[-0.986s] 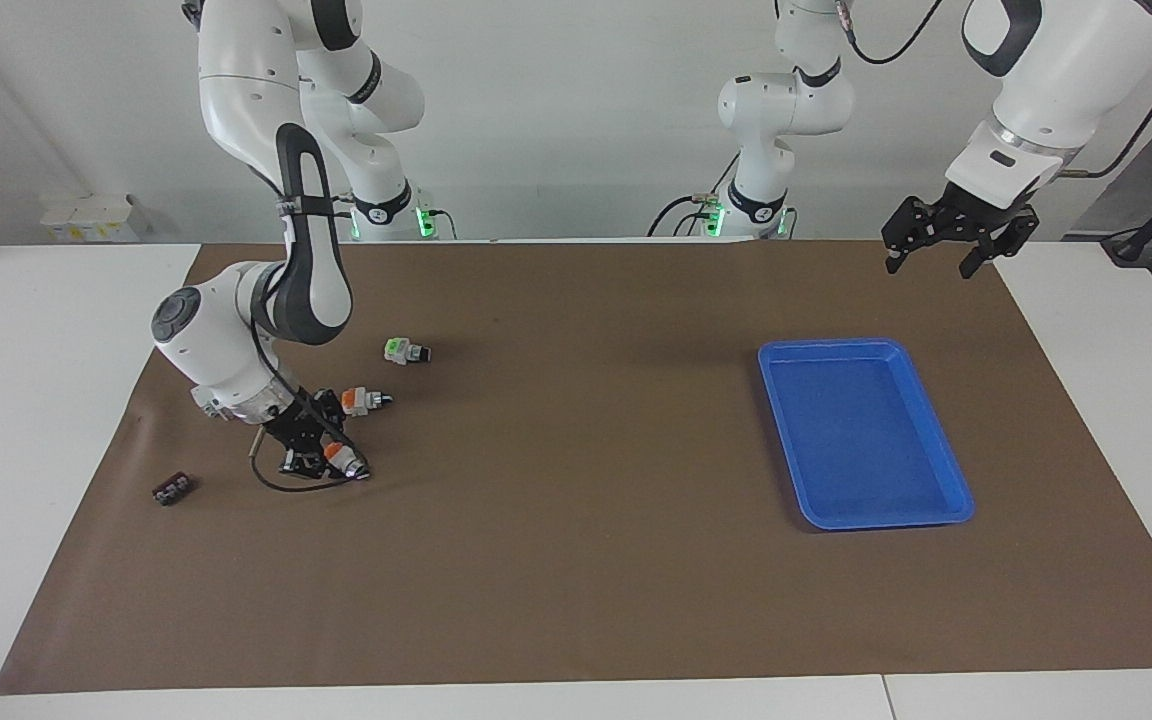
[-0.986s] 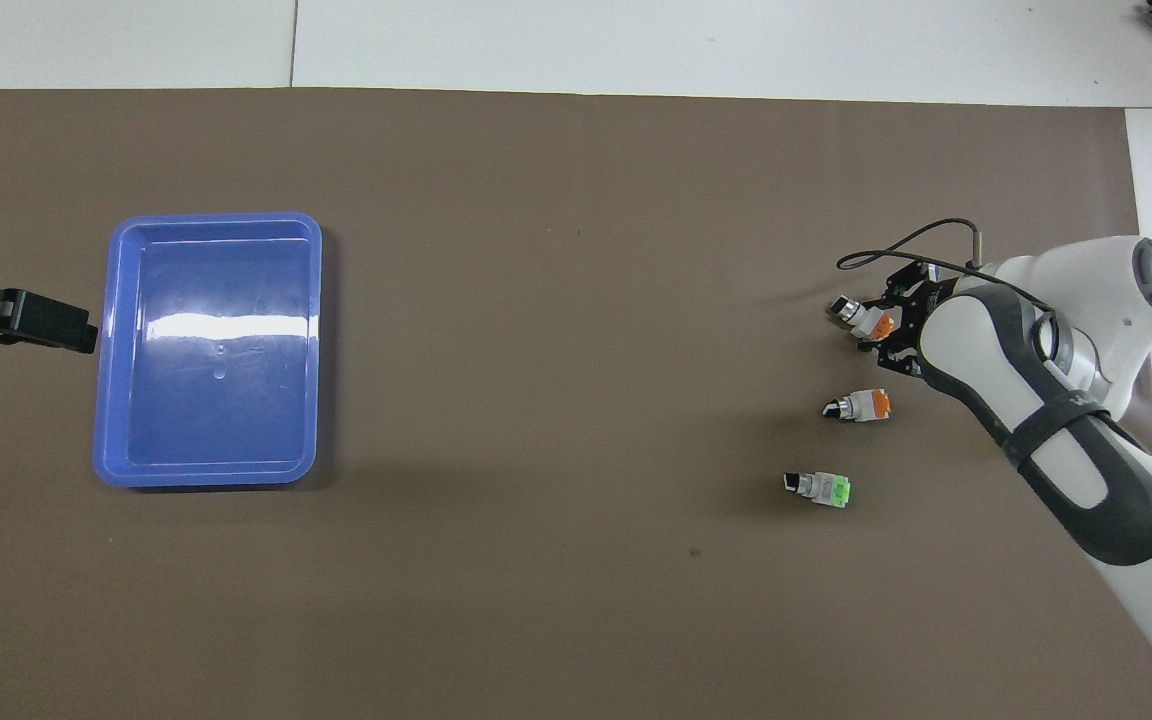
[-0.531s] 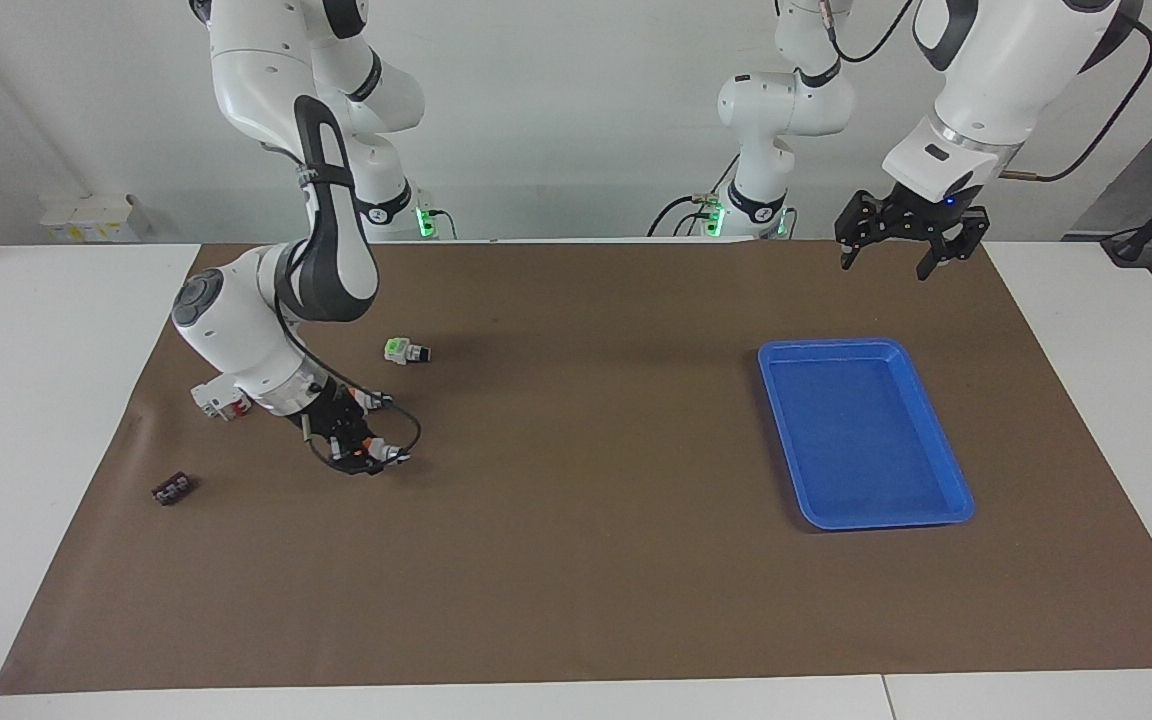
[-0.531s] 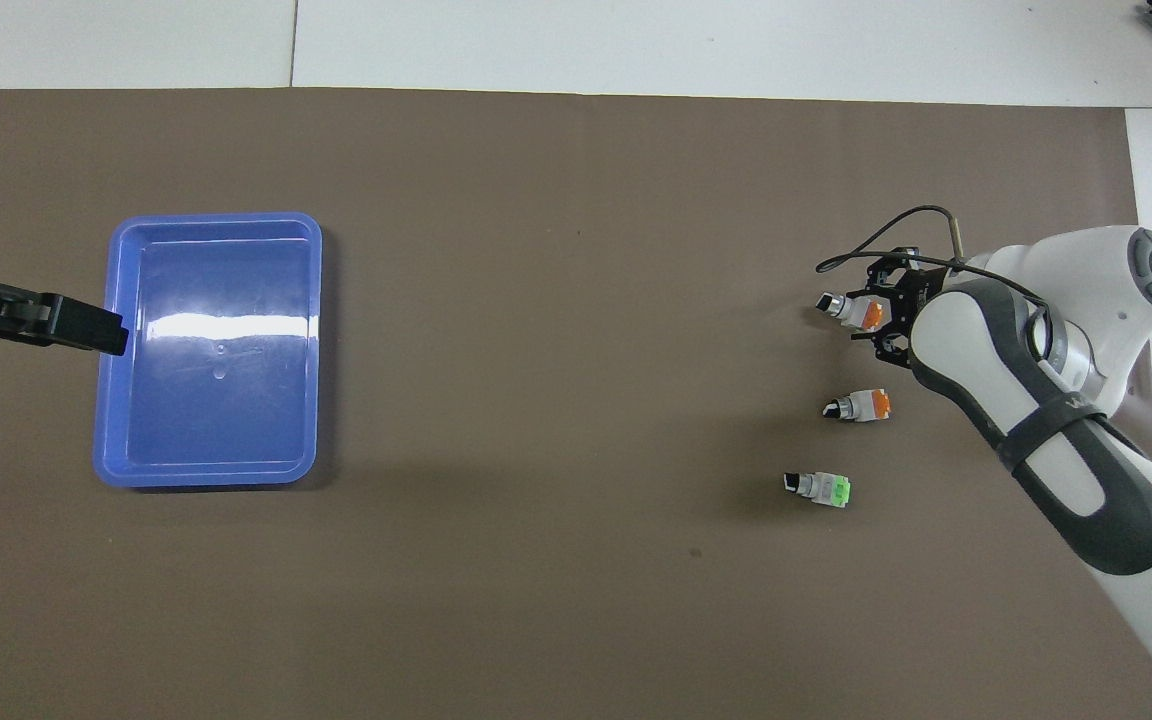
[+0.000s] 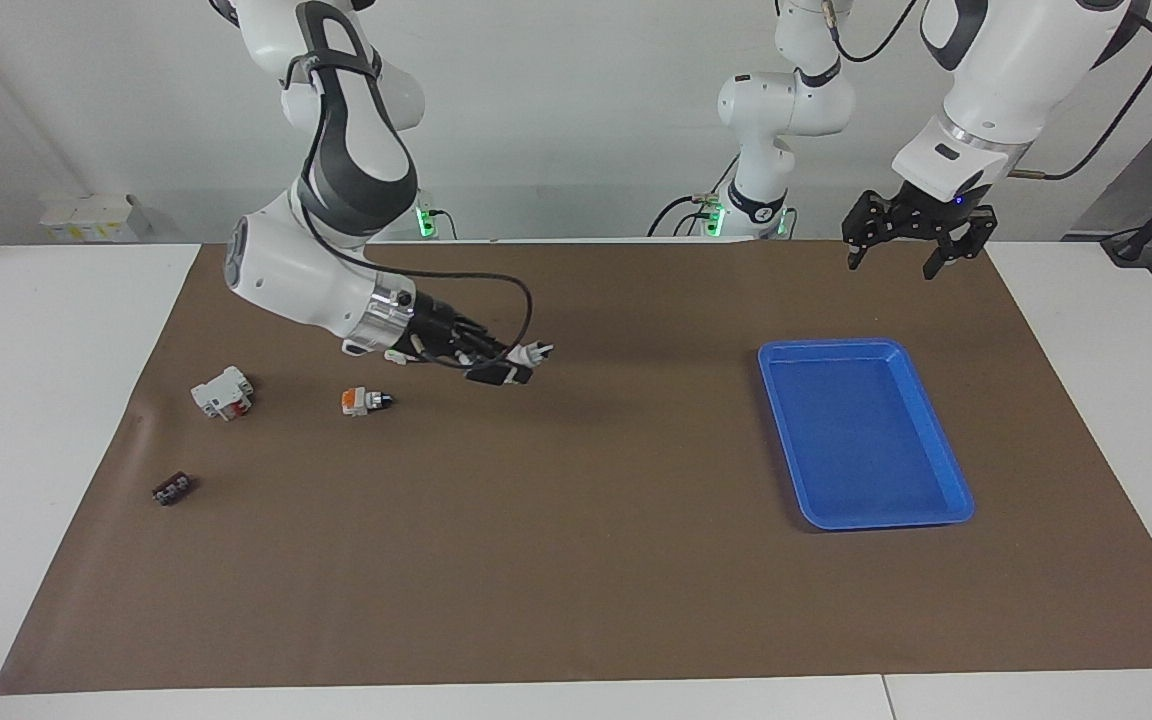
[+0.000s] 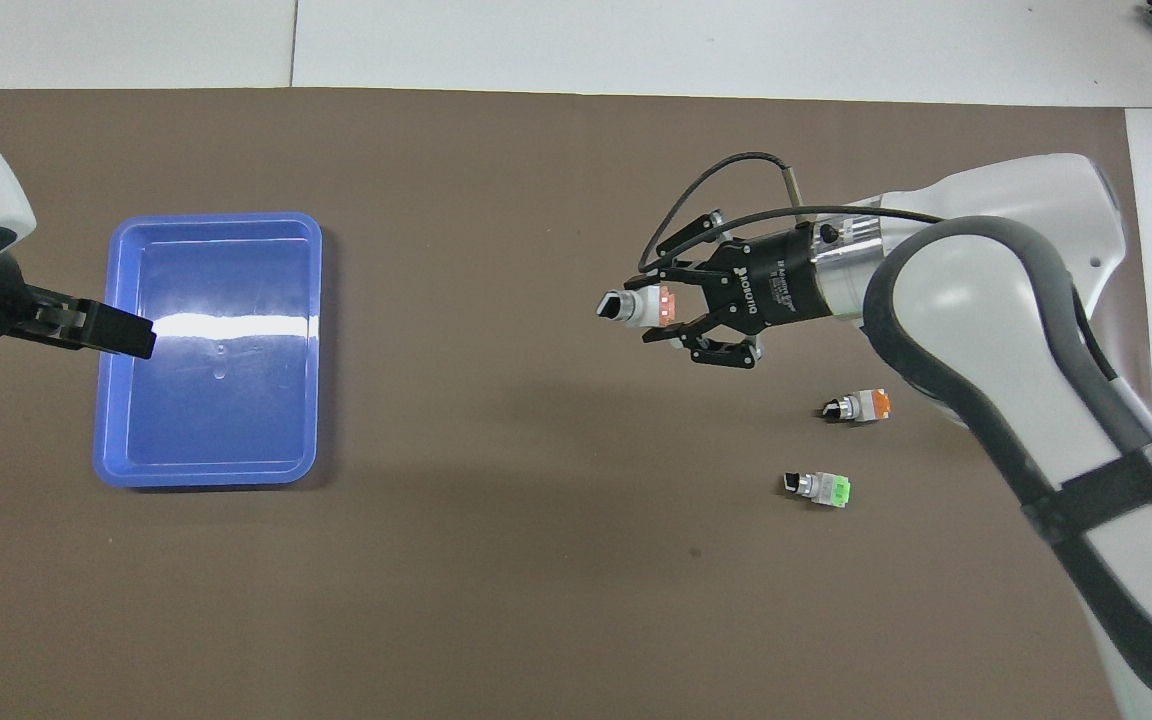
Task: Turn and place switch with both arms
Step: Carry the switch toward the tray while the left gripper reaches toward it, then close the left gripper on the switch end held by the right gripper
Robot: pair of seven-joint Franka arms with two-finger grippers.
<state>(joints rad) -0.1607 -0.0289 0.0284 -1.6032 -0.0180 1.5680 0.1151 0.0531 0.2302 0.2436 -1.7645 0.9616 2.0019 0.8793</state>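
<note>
**Right arm lifts the switch toward mid-table**

Since a second ago the right gripper (image 5: 506, 365) has risen from the mat at its own end and swung toward the table's middle, carrying the thumb-sized switch with orange block end, white middle and black knob (image 6: 636, 305). Over the same second the left gripper (image 5: 911, 240) has drifted slightly toward the tray.

A brown paper mat (image 5: 576, 560) covers the white table (image 5: 36, 400), and a pale wall stands at the robots' end. The shallow blue plastic tray (image 5: 946, 440) lies toward the left arm's end. A second orange-ended switch (image 5: 361, 401) rests on the mat toward the right arm's end; the green-ended switch (image 6: 818, 487) lies nearer the robots than it. A white block with a red part (image 5: 222, 391) and a small black clip-like piece (image 5: 172, 489) sit closer to the mat's edge at that end.

The right gripper's fingers (image 6: 711, 350) pinch the switch's orange end, knob pointing toward the tray, in the air over bare mat. That arm's forearm lies nearly level, wrist stretched toward the middle. The left gripper hangs with fingers spread, holding nothing, over the tray.
</note>
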